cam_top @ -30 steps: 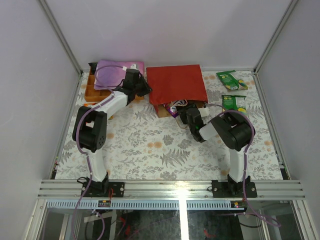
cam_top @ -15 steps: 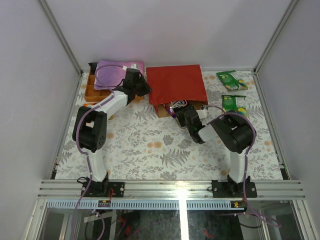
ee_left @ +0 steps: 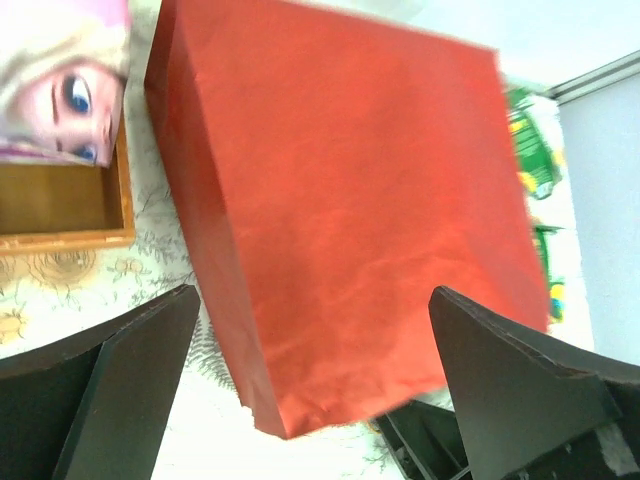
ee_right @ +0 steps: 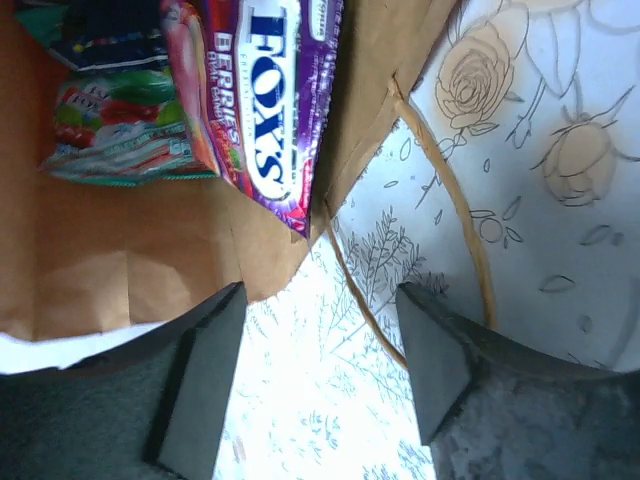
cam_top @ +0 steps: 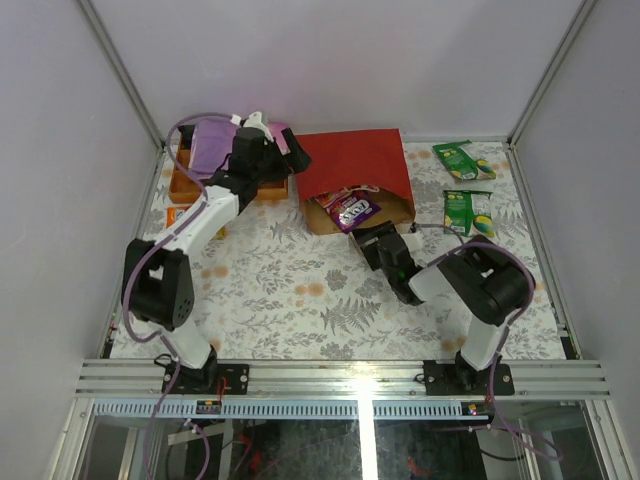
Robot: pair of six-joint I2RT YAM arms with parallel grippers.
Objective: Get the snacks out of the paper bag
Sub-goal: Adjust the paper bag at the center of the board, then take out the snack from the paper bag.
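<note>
Red paper bag (cam_top: 350, 165) on its side on the bench (cam_top: 300, 290), its open mouth facing the arms and showing a purple packet (cam_top: 352, 209); green packet (cam_top: 462, 159) and second green packet (cam_top: 468, 206) lying apart to its right; left hand (ee_left: 312, 292), fingers spread wide and empty, over the bag's red back; right hand (ee_right: 320, 290), fingers apart and empty, just before the mouth.

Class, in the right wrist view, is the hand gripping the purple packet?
No, the right hand is open, the purple packet lying beyond it in the paper bag.
</note>
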